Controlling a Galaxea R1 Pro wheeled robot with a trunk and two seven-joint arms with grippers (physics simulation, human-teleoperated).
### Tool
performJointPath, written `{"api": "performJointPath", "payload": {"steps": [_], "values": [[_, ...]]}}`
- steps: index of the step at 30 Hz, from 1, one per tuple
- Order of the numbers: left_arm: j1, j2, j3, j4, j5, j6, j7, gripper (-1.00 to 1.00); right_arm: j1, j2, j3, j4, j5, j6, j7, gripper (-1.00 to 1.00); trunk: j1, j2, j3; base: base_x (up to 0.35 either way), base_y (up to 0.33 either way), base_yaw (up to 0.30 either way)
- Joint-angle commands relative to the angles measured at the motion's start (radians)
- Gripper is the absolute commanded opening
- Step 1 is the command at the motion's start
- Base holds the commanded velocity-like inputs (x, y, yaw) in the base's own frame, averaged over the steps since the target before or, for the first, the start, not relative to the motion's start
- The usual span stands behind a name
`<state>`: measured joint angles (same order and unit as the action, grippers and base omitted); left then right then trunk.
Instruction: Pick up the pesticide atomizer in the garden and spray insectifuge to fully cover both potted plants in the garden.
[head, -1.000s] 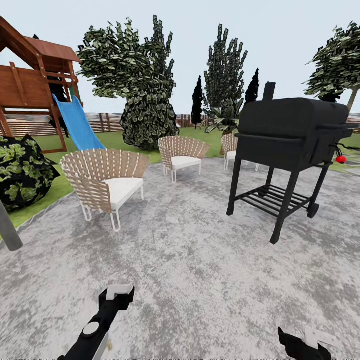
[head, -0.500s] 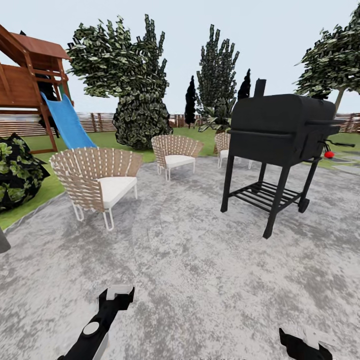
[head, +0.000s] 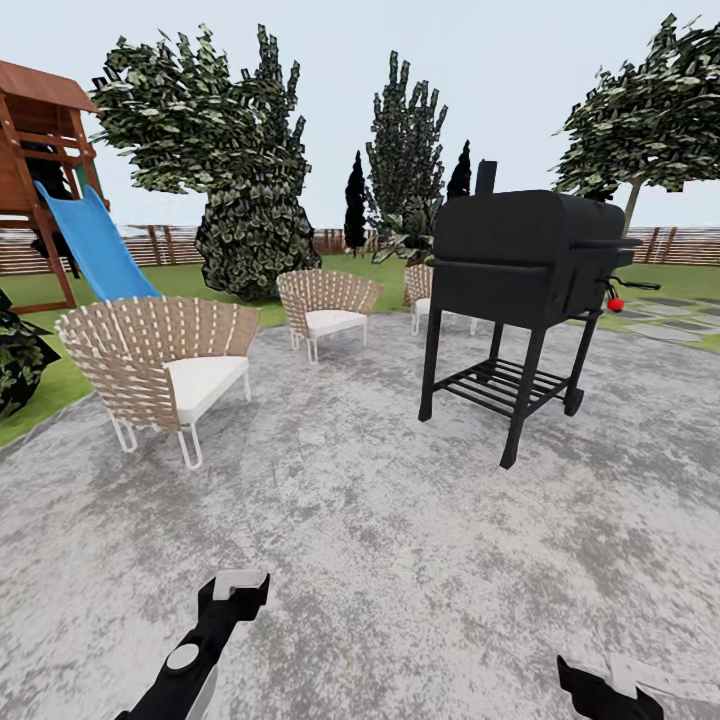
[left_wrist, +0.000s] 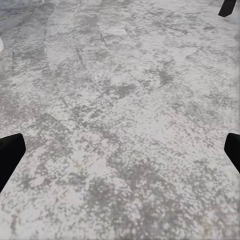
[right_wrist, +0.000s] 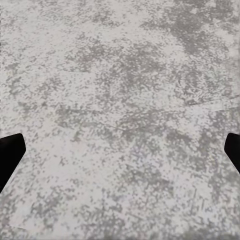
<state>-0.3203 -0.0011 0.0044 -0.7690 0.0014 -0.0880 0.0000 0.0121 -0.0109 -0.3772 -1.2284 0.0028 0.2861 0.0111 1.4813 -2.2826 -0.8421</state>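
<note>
I stand on the grey paved patio (head: 380, 520) of the garden. The pesticide atomizer is in view just right of the grill, and a potted plant behind the chairs. My left gripper (head: 232, 590) hangs low over the paving, and in the left wrist view its fingertips (left_wrist: 10, 155) sit wide apart with bare paving between them, so it is open and empty. My right gripper (head: 610, 685) sits at the lower right edge of the head view. Its dark fingertips (right_wrist: 10, 152) are also spread wide over bare stone, open and empty.
A black barbecue grill (head: 520, 290) stands ahead on the right. Woven chairs with white cushions sit at the left (head: 160, 365) and centre (head: 325, 305). Behind are trees, the slatted fence (head: 170, 245), the blue slide (head: 95, 245) and stepping stones (head: 680, 320).
The whole head picture has shifted left, so the camera has turned to the right. Both arms hold the same pose below the view.
</note>
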Motion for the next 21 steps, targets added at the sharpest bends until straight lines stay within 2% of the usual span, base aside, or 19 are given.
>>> {"api": "performJointPath", "payload": {"steps": [1,5,21], "values": [[0.000,0.000,0.000,0.000,0.000,-0.003,0.000,1.00,0.000,0.000,0.000,-0.002,0.000,0.005,0.001,1.00,0.000,0.000,-0.001,0.000,0.000,-0.012],[0.000,0.000,0.000,0.000,0.000,-0.003,0.000,1.00,0.000,0.000,0.000,-0.002,0.000,0.005,0.001,1.00,0.000,0.000,-0.001,0.000,0.000,-0.004],[0.000,-0.001,-0.001,0.000,0.000,-0.002,0.000,1.00,0.000,-0.002,-0.004,-0.003,-0.001,0.005,0.001,1.00,0.061,-0.112,-0.051,0.000,0.000,0.000]]}}
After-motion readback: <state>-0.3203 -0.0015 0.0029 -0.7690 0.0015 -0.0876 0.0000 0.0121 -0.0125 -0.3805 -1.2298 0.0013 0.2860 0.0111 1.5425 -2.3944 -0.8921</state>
